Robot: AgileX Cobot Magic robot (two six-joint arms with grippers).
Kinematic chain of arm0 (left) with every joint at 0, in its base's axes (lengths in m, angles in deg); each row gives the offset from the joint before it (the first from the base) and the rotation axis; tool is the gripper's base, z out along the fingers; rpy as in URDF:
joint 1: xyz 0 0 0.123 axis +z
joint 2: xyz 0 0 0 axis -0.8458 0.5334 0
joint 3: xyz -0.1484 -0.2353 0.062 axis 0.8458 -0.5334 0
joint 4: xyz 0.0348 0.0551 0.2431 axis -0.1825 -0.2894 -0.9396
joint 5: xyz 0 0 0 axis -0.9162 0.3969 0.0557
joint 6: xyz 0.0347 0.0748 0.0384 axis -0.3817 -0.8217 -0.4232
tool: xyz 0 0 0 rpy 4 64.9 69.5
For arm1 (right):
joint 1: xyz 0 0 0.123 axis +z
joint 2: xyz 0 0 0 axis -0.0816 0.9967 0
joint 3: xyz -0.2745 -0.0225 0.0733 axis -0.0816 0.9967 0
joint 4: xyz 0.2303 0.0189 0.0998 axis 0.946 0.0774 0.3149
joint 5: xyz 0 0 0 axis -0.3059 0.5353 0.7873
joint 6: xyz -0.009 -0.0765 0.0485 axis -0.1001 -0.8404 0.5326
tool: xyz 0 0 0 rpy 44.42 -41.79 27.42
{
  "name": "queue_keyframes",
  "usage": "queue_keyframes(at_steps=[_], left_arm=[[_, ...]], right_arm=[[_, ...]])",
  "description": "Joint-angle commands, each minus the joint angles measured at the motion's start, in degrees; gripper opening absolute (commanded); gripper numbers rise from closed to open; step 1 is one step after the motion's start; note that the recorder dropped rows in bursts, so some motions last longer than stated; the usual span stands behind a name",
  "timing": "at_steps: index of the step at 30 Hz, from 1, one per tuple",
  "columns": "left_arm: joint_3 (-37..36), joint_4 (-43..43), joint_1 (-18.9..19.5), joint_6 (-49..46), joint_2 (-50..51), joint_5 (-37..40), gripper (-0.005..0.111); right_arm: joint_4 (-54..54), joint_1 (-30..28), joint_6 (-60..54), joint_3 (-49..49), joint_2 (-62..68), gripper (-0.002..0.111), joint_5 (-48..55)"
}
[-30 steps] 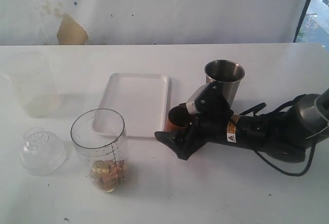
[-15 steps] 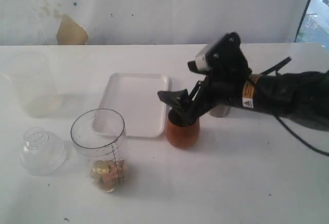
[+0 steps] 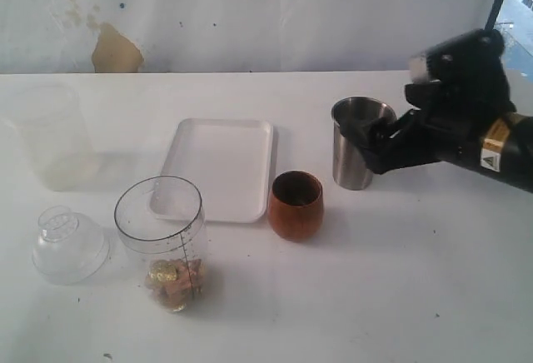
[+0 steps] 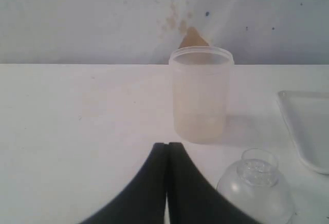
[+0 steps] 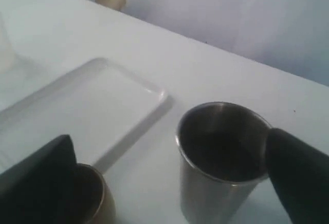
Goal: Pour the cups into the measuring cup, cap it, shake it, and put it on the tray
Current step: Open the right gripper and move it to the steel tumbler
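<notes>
Jaws on the right arm (image 3: pixel 466 121) stand spread wide and hold nothing. The tumbler (image 5: pixel 221 152) sits upright in the gap between them, with one finger (image 5: pixel 295 170) close by its rim; I cannot tell whether that finger touches the steel. A second ago this arm lay low on the worktop (image 3: pixel 375 296) against the wooden cup (image 3: pixel 295 206), and half a second ago it hung over that cup with its fingers at the mouth. It has since swung back and to the right, leaving the wooden cup standing free just off the tray's near corner. I read that as the wooden cup being done with and the tumbler coming up next; the wooden cup's inside is too dark to say whether it is empty. The left jaws are pressed together on nothing, facing the frosted cup (image 4: pixel 199 95) and the domed lid (image 4: pixel 254 185), well away from the action. Farther out, the measuring cup (image 3: pixel 162 238) stands upright near the front left of the worktop, a small heap of golden-brown pieces at its bottom, uncapped, with the lid just beside it. The tray (image 3: pixel 221 163) lies bare between it and the two cups, so pouring, capping, shaking and placing all seem to remain.
</notes>
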Motion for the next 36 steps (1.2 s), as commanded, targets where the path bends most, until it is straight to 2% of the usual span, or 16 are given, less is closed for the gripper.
queue_keyframes(at_steps=[1,9,15,18,20,22,25,36], left_arm=[[-0.31,-0.41,-0.15,0.03,-0.31,-0.39,0.000],[-0.31,-0.41,-0.15,0.03,-0.31,-0.39,0.000],[-0.31,-0.41,-0.15,0.03,-0.31,-0.39,0.000],[-0.31,-0.41,-0.15,0.03,-0.31,-0.39,0.000],[-0.31,-0.41,-0.15,0.03,-0.31,-0.39,0.000],[-0.31,-0.41,-0.15,0.03,-0.31,-0.39,0.000],[-0.31,-0.41,-0.15,0.03,-0.31,-0.39,0.000],[-0.31,-0.41,-0.15,0.03,-0.31,-0.39,0.000]], right_arm=[[5.57,-6.61,-3.26,6.02,1.29,0.092,-14.06],[10.99,-7.99,-9.21,7.47,12.03,0.092,-20.61],[8.25,-7.86,-15.55,6.32,15.13,0.092,-20.27],[2.19,-7.64,-12.83,4.20,16.71,0.099,-20.93],[5.20,-6.76,-9.37,2.83,18.02,0.105,-20.50],[9.19,-6.49,-11.56,1.74,19.15,0.105,-17.47],[9.03,-6.49,-12.86,1.00,21.00,0.105,-16.10],[10.78,-6.16,-18.52,-2.47,32.34,0.105,-31.13]])
